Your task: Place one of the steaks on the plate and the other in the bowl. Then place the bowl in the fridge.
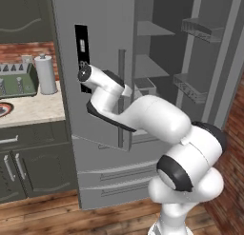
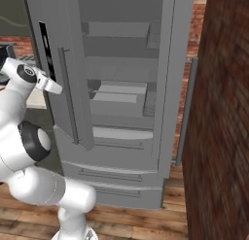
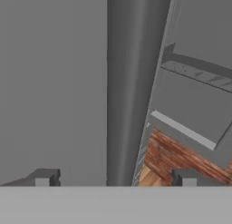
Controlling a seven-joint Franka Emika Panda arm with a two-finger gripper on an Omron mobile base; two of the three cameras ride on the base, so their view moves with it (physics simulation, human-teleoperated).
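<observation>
The grey steel fridge point(image 1: 95, 48) fills the middle, its right door swung wide and its left door, the one with the black display strip, partly ajar. My gripper point(image 3: 115, 177) is open at the left door's long vertical handle point(image 3: 131, 82), and the bar stands between the two fingertips point(image 3: 43, 177) without either touching it. In the right base view the white hand point(image 2: 48, 83) points at that door. A sliver of the red-rimmed plate point(image 1: 4, 109) shows on the counter at the far left. The steaks and the bowl are out of view.
Bare grey shelves point(image 2: 116, 95) show inside the fridge, with three drawers point(image 1: 114, 179) below. The open right door carries bins point(image 1: 200, 29). A brick wall point(image 2: 223, 112) stands close on the right. A paper towel roll point(image 1: 46, 74) and a toaster point(image 1: 16, 79) stand on the left counter.
</observation>
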